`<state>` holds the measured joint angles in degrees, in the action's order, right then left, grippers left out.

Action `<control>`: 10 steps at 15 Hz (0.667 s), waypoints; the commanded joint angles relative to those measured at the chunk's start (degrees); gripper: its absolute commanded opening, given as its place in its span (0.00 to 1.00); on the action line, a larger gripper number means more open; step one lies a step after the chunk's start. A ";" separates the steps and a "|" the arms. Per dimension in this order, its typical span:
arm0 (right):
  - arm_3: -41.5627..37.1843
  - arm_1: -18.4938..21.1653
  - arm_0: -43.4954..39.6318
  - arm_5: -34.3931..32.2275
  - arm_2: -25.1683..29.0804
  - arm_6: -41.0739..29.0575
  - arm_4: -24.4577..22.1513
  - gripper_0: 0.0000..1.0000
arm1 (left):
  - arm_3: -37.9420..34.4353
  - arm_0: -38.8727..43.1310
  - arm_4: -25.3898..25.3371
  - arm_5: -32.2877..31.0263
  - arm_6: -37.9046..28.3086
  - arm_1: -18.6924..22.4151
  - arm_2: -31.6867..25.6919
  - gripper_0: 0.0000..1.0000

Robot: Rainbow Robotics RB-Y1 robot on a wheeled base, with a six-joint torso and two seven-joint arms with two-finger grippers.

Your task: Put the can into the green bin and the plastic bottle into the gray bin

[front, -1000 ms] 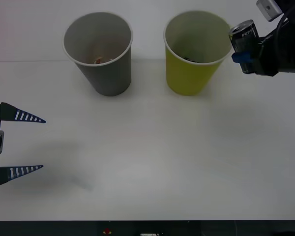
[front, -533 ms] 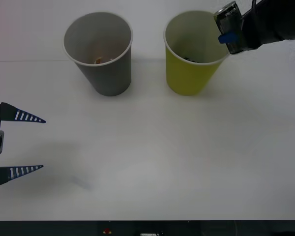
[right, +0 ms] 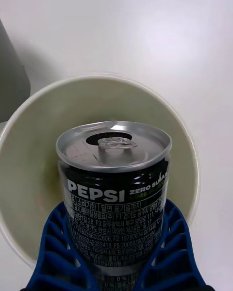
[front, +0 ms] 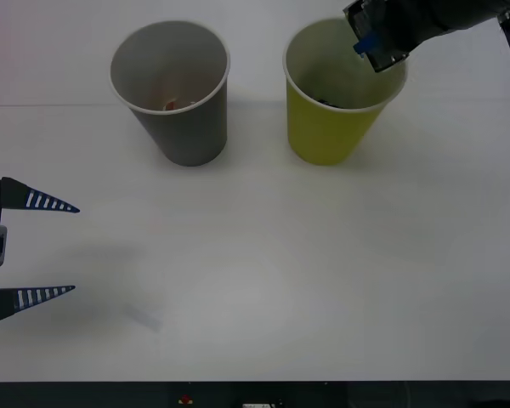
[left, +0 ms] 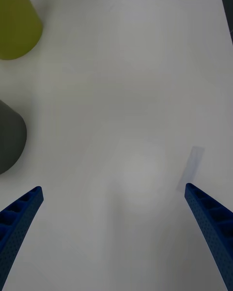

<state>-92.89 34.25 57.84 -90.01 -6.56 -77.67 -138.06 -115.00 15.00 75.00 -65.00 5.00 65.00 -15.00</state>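
Can (right: 114, 194): held in the right gripper, above the green bin's mouth at its far right rim.
Left gripper (front: 41, 248): low over the counter (front: 263, 263) at the left edge, jaws wide apart.
Gray bin (front: 172, 89): upright, left of green bin.
Green bin (front: 333, 102): upright.
Right gripper (right: 116, 257): jaws clamped on the can's sides.

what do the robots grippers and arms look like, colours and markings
Both grippers have blue ribbed fingers that taper to points. The left gripper shows white stripes along its fingers and a grey block at its base. The right gripper has the same blue latticed fingers on a black arm.
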 commanded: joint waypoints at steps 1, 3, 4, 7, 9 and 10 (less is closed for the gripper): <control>2.62 -0.58 1.84 0.01 -1.53 0.06 -1.15 0.00 | 0.00 0.00 0.00 0.00 0.00 0.00 0.00 1.00; 2.71 -0.76 1.93 0.01 -1.53 0.06 -1.24 0.00 | 0.00 0.00 0.00 0.00 0.00 0.00 0.00 1.00; 2.71 -0.67 1.93 0.01 -1.53 0.33 -1.15 0.05 | 0.00 0.00 0.00 0.00 0.00 0.00 0.00 1.00; 2.71 -0.67 1.93 0.01 -1.44 1.91 -1.42 0.96 | 0.00 0.00 0.00 0.00 0.00 0.00 0.00 1.00; 2.71 -0.67 1.93 0.01 -1.44 1.91 -1.33 1.00 | 0.00 0.00 0.00 0.00 0.00 0.00 0.00 1.00; 2.71 -0.67 1.93 0.01 -1.35 2.26 -1.15 1.00 | 0.00 0.00 0.00 0.00 0.00 0.00 0.00 1.00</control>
<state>-90.17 33.57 59.76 -90.01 -7.98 -75.63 -139.37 -115.00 15.00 75.00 -65.00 5.00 65.00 -15.00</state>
